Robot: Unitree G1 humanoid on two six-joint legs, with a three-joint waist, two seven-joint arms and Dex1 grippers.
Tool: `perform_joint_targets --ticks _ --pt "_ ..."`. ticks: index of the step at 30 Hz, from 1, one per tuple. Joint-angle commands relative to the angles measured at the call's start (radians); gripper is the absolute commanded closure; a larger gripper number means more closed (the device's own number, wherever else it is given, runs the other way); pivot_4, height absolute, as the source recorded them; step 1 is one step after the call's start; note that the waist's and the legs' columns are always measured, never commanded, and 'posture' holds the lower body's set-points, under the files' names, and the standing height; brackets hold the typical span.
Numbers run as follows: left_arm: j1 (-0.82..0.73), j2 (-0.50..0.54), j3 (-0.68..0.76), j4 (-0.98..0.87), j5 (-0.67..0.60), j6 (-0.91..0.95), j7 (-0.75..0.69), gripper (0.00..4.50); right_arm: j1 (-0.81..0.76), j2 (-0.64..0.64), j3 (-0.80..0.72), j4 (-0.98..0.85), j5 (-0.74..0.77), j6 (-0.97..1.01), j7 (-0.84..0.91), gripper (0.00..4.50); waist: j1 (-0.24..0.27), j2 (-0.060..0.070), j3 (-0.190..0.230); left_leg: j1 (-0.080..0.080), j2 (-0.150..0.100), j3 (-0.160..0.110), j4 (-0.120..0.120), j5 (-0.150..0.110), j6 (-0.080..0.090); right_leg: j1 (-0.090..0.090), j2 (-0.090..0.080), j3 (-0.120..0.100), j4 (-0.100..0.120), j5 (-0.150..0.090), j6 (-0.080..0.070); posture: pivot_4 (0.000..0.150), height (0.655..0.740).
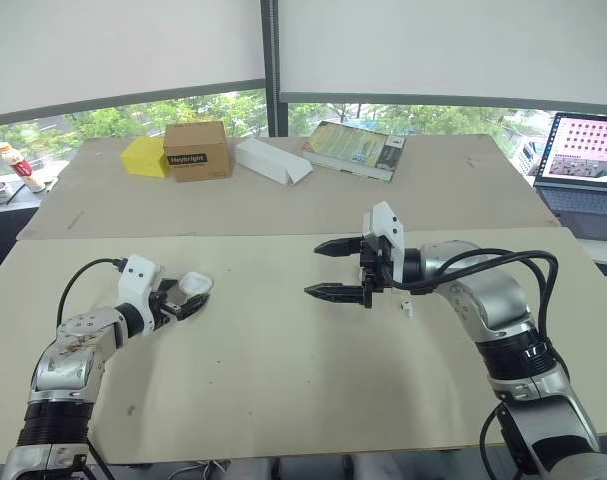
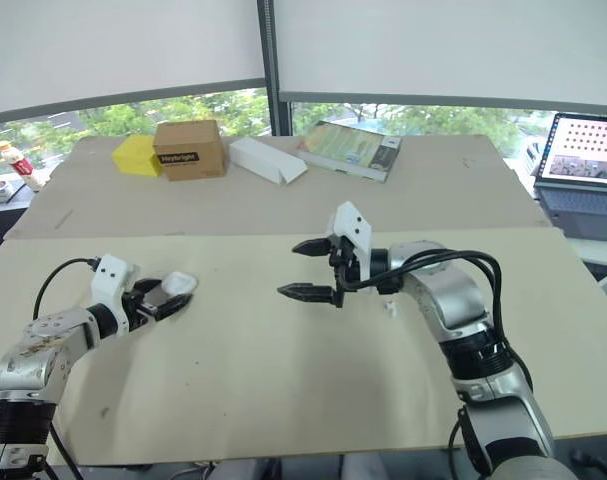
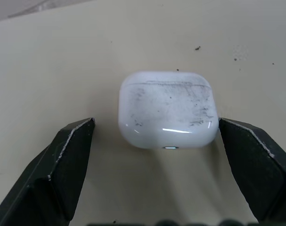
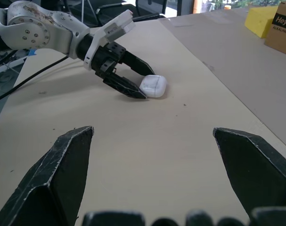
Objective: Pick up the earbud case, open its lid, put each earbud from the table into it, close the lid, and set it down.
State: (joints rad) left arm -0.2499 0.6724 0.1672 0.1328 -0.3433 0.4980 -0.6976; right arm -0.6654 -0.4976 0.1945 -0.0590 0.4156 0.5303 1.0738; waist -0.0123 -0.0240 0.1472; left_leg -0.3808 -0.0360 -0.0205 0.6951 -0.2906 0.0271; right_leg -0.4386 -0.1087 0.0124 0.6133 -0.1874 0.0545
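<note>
Across the near table [image 1: 283, 390] both arms reach inward from the sides, while the far table [image 1: 433, 200] carries a book [image 1: 353, 150] and a box [image 1: 196, 150], and a laptop [image 1: 583, 165] stands off to the right, all well apart from the work. Over mid-table the right claw [image 1: 311, 270] hangs spread wide and holding nothing, tips turned toward the robot's left. Low at the left, the left claw [image 3: 156, 121] sits down at the tabletop, parted just wider than the case [image 1: 195, 285] and straddling it without a grip: one finger is just beside the case's side, perhaps touching, and the other stands apart with bare table between. That case lies flat on the near table, broad face up, lid shut, between the left claw's tips; its wider span runs from finger to finger, and the lid seam is at the end away from the wrist. The pick-up looks to be the step in hand, and it belongs to the left arm: the fingers need only close across that span. A small white piece, likely an earbud [image 1: 407, 308], lies on the table just beside the right arm's wrist, so the right arm is the nearer one for that.
</note>
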Motion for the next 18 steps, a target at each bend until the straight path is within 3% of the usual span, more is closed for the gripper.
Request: perform_joint_targets --ticks 1,6,9,11,16,18 --pt "-0.024 -0.012 -0.023 0.014 0.017 -0.022 -0.015 0.05 -0.035 0.005 -0.017 -0.033 0.013 0.000 0.001 0.00 0.001 0.000 0.000 0.000 0.000 0.000 0.000 0.000 0.000 0.000 0.000 0.000 0.000 0.000 0.000 0.150 0.7400" --pt "-0.051 -0.044 -0.054 0.044 0.038 -0.037 -0.027 0.05 -0.035 0.004 -0.020 -0.033 0.011 0.002 -0.008 0.00 0.005 0.000 0.000 0.000 -0.001 -0.001 0.000 0.000 0.000 0.000 -0.001 0.000 0.000 0.000 0.000 0.150 0.7400" --pt "-0.034 -0.047 -0.061 0.039 0.034 -0.042 -0.055 0.88 -0.031 0.000 -0.023 -0.037 0.011 0.003 -0.010 0.00 0.004 0.000 0.000 0.000 -0.001 -0.001 0.000 0.000 0.000 0.000 -0.001 0.000 0.000 0.000 0.000 0.150 0.7400" --pt "-0.026 -0.045 -0.050 0.025 0.027 -0.029 -0.052 1.80 -0.029 -0.005 -0.029 -0.040 0.014 0.006 -0.010 0.00 0.003 0.000 0.000 0.000 -0.001 -0.001 0.000 0.000 0.000 0.000 -0.001 0.000 0.000 0.000 0.000 0.150 0.7400" --pt "-0.029 -0.038 -0.033 0.017 0.032 -0.041 -0.044 1.89 -0.028 -0.017 -0.051 -0.036 0.018 0.007 -0.018 0.00 0.001 0.000 0.000 0.000 -0.001 -0.001 0.000 0.000 0.000 0.000 -0.001 0.000 0.000 0.000 0.000 0.150 0.7400" --pt "-0.067 -0.045 -0.048 0.014 0.075 -0.141 -0.026 1.89 -0.041 0.000 -0.082 -0.036 0.048 0.048 -0.051 0.00 0.001 0.000 0.000 0.000 -0.001 -0.001 0.000 0.000 0.000 0.000 -0.001 0.000 0.000 0.000 0.000 0.150 0.7400"
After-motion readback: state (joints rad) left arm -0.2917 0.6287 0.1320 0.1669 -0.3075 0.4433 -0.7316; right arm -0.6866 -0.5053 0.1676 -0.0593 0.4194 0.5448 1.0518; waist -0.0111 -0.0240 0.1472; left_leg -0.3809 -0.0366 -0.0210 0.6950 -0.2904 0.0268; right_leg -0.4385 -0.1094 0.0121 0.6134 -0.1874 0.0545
